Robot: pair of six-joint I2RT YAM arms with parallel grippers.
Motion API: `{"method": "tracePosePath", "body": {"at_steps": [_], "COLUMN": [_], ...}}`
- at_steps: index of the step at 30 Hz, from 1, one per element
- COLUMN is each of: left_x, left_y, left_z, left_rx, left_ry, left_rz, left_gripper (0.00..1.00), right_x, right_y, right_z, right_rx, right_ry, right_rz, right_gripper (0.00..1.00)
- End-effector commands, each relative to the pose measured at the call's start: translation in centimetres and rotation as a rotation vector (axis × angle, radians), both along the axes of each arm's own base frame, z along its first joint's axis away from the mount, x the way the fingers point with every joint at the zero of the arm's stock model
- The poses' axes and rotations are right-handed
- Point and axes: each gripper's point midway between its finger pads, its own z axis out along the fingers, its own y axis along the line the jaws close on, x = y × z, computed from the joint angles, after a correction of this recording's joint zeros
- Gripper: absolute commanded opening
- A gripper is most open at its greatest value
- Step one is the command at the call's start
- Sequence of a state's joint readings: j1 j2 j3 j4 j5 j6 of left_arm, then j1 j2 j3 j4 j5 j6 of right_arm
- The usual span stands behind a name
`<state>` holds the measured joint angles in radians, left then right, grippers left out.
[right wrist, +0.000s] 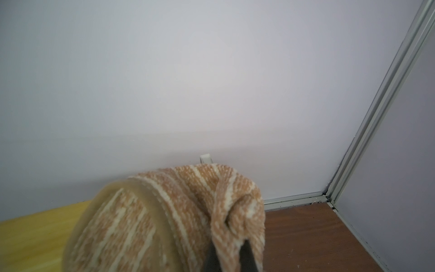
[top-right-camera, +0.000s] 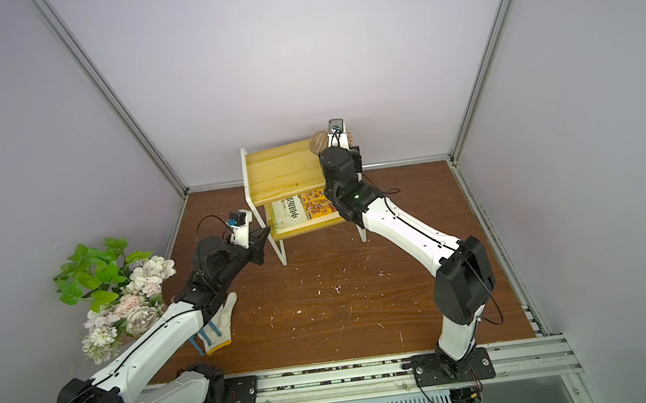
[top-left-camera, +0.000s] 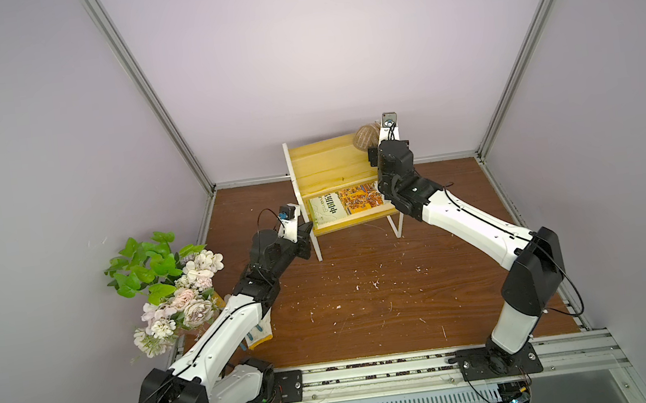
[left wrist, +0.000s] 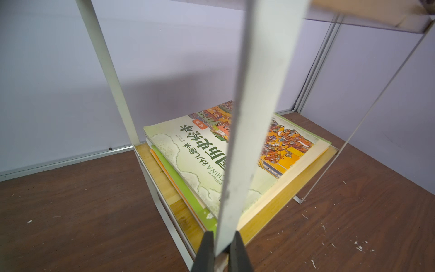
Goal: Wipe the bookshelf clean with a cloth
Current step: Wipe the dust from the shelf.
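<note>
Pinching a fold of the cloth [right wrist: 164, 223], your right gripper [right wrist: 229, 255] is clamped tight on the fabric. The bunched rag hangs at the far right corner of the bookshelf [top-left-camera: 325, 164], over its top board [top-right-camera: 279, 170]; whether it presses on the wood or floats just above it you cannot tell from these views. Your left gripper [left wrist: 221, 246] is closed on the front left leg [left wrist: 249, 117] of the white frame, low down beside the lower board [left wrist: 277, 212], which looks like a steadying hold. The move to come turns on one thing: nearly all the bare board lies to the left of the cloth, and its long axis runs left to right along the back wall [top-left-camera: 338, 62]. So the stroke should probably sweep leftward, and the right arm, already on that corner, is the one to make it. The top board is bare in both top views, so you have open room across it. The wall is just behind, though, and the right and front edges drop away close to the rag. The books [top-left-camera: 346, 203] fill most of the lower board, leaving little free wood there. The glove [top-right-camera: 219, 328] and flowers [top-left-camera: 168, 288] lie near the tabletop's [top-left-camera: 368, 310] left edge, well apart from the stroke.
</note>
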<state>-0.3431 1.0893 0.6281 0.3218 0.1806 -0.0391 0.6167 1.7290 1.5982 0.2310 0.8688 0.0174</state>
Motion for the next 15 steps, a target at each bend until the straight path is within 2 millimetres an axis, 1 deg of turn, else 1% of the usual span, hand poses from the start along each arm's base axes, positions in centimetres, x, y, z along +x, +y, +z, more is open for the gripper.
{"method": "tracePosePath", "body": {"at_steps": [1,2,4,7,9,10,11,13,15], "left_x": [0.9,0.9,1.0,1.0,1.0,1.0,1.1,1.1,1.2], "left_y": [2.7,2.7,2.8,3.3,3.7,3.9,4.1,4.0,3.5], "left_z": [1.1,1.2,1.3,1.8,2.2,2.5,2.7,3.4,3.5], "left_rx": [-0.011,-0.01,-0.009,-0.019,-0.023,-0.027,-0.029,-0.038,-0.043], "left_ry": [-0.041,-0.046,-0.05,-0.063,-0.077,-0.084,-0.09,-0.108,-0.112], "left_rz": [0.118,0.116,0.12,0.131,0.139,0.14,0.14,0.127,0.098], "left_gripper": [0.0,0.0,0.0,0.0,0.0,0.0,0.0,0.0,0.0], "right_x": [-0.3,0.2,0.4,-0.9,-2.3,-2.7,-3.0,-3.3,-2.7], "right_y": [-3.4,-3.2,-2.9,-3.7,-4.5,-4.4,-3.9,-2.2,-0.8], "right_z": [-2.0,-2.5,-2.6,-1.7,-0.2,0.2,0.3,-0.2,-1.6], "right_rx": [-0.034,-0.033,-0.028,-0.024,-0.037,-0.06,-0.07,-0.075,-0.068], "right_ry": [0.031,0.04,0.052,0.021,0.009,0.03,0.052,0.093,0.122], "right_rz": [-0.143,-0.14,-0.147,-0.153,-0.148,-0.107,-0.056,0.067,0.131], "right_gripper": [0.0,0.0,0.0,0.0,0.0,0.0,0.0,0.0,0.0]}}
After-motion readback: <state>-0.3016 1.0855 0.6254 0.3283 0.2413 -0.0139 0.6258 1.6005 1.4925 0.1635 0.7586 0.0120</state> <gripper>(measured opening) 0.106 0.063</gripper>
